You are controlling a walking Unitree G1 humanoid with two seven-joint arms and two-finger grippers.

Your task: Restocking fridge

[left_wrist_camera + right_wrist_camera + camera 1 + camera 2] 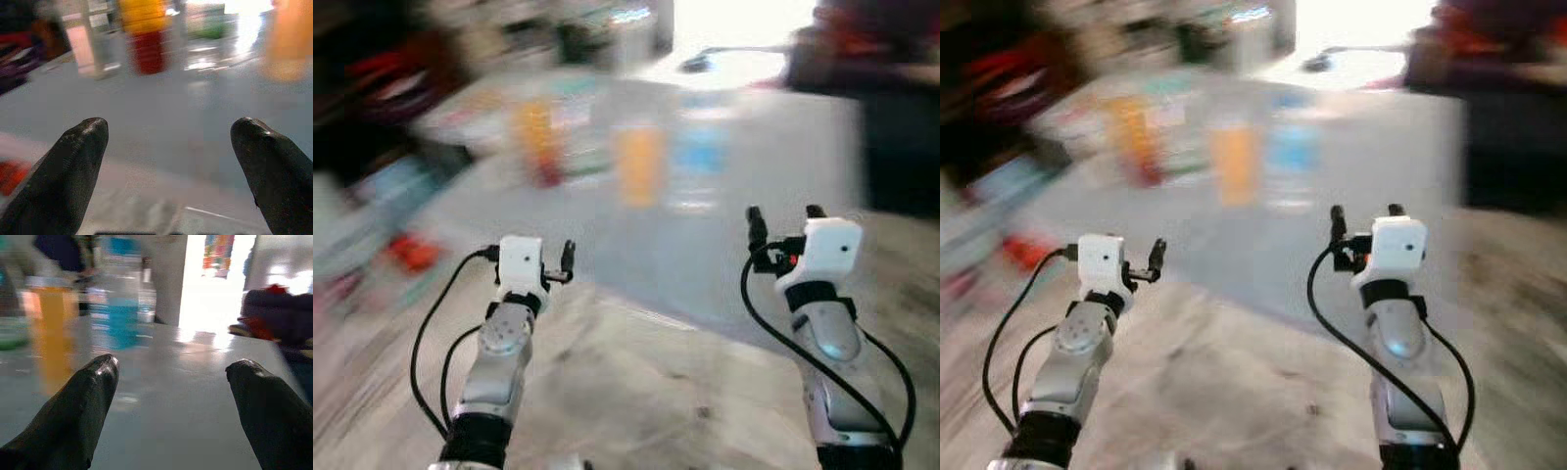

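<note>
Raised short of the grey table [754,264], both empty: left gripper [171,147] with fingers spread, then right gripper [171,382], likewise parted (presumably readied for a grab). Further back on that table, left to right: red-and-yellow bottle [536,137], orange bottle [639,162], blue-labelled bottle [700,157]. Blurred, likely mid-walk.

Both tools, left [1154,257] and right [1364,217], hover before a blurred grey table [1351,157] bearing bottles [1234,162].
</note>
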